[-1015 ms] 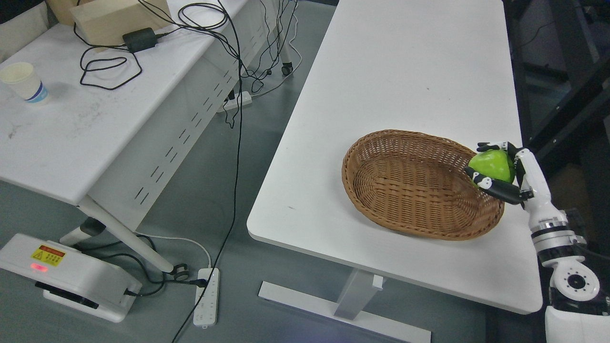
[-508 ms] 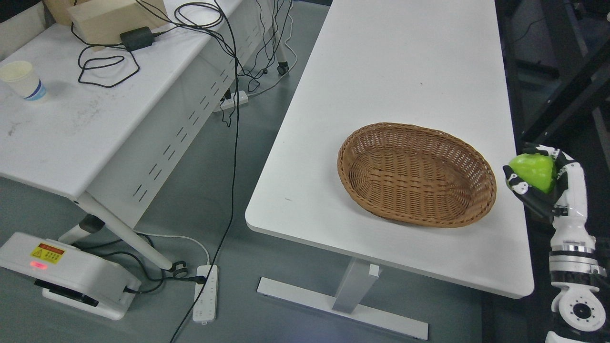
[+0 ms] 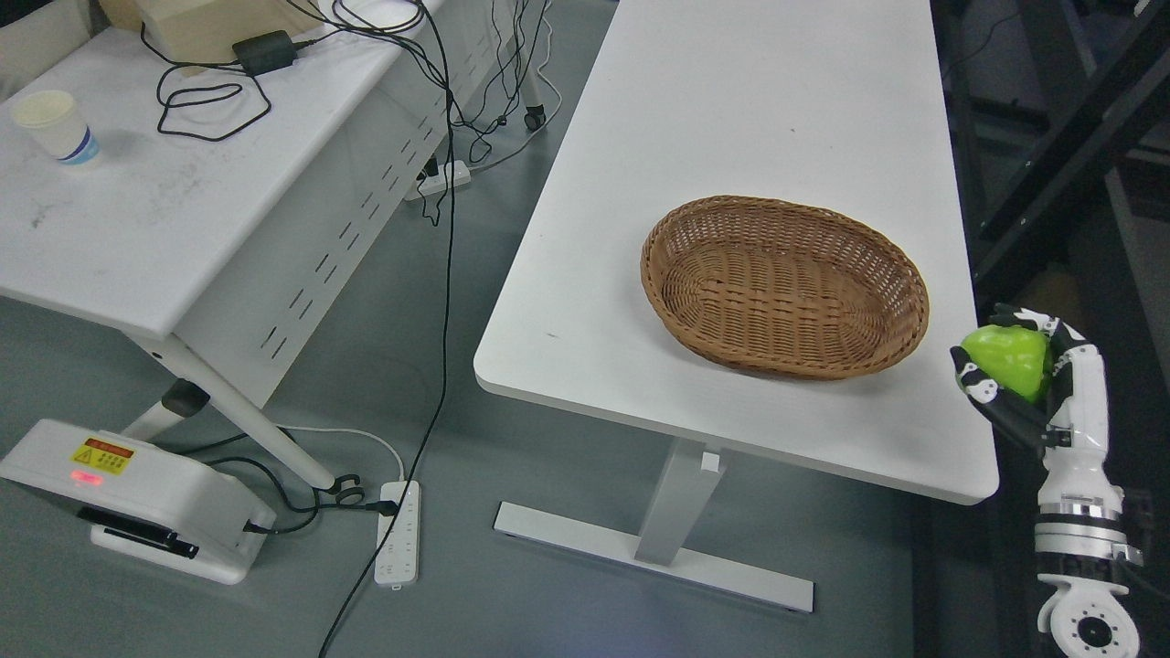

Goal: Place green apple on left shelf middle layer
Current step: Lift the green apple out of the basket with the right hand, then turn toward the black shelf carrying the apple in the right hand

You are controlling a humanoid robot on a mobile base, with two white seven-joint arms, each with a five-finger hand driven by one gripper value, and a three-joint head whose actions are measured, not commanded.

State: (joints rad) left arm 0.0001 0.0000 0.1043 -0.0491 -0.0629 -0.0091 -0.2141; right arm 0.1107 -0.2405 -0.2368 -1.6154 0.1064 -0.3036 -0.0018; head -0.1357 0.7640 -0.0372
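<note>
Since a second ago the right hand [image 3: 1015,375] has carried the apple [image 3: 1004,359] from the basket [image 3: 784,286] rim out past its right end, beyond the table [image 3: 731,137] edge; the whole view shifted too. Fingers are clenched around the apple, held aloft. This looks like the carry step; next comes turning toward the shelf, which is out of sight. No left arm shows.

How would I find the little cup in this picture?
Look at the scuffed white desk on the left, not the table with the wicker basket. The paper cup stands near its far left edge, alone; it is cream with a blue band, beside black cables.
</note>
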